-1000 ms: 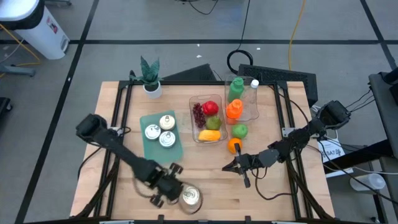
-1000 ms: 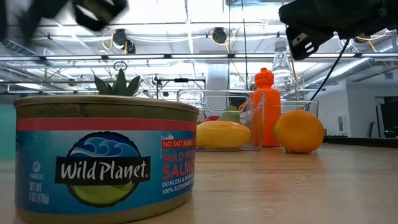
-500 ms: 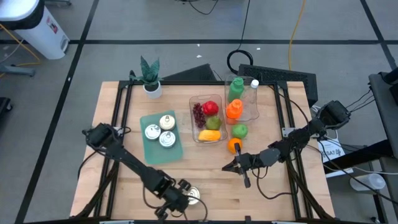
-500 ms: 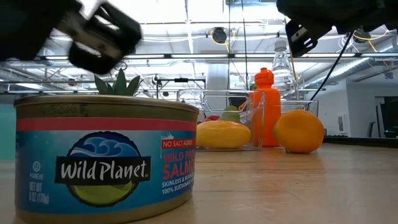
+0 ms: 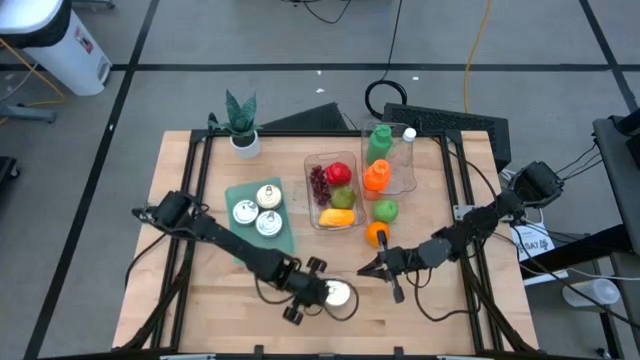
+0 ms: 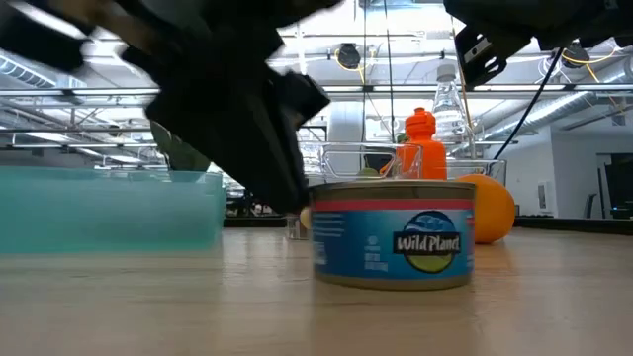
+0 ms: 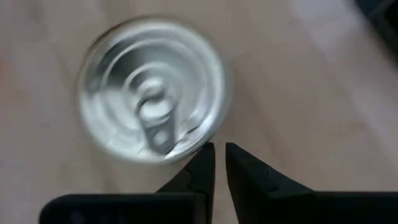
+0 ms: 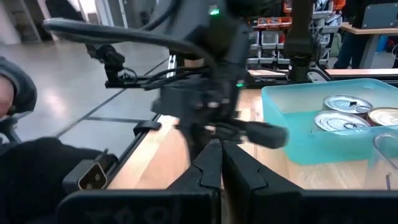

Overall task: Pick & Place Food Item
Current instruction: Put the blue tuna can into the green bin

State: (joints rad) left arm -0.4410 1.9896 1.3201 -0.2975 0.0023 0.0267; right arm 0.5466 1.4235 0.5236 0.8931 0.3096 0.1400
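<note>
Salmon can [image 5: 337, 293] standing upright near the table's front edge, mid-width, label legible from the low view. Left gripper [image 5: 308, 296] sitting just beside it, jaws closed on its rim, holding it; the can upright just under the tips. Right gripper [image 5: 372, 268] hovering nearby toward the orange [image 5: 376, 235], jaws together. Left arm is nearer.

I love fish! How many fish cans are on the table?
4. Three cans lie in the teal tray; one can is held by the left gripper.

Overhead and table-level cameras (plus left wrist) share the can [image 5: 337, 293].
</note>
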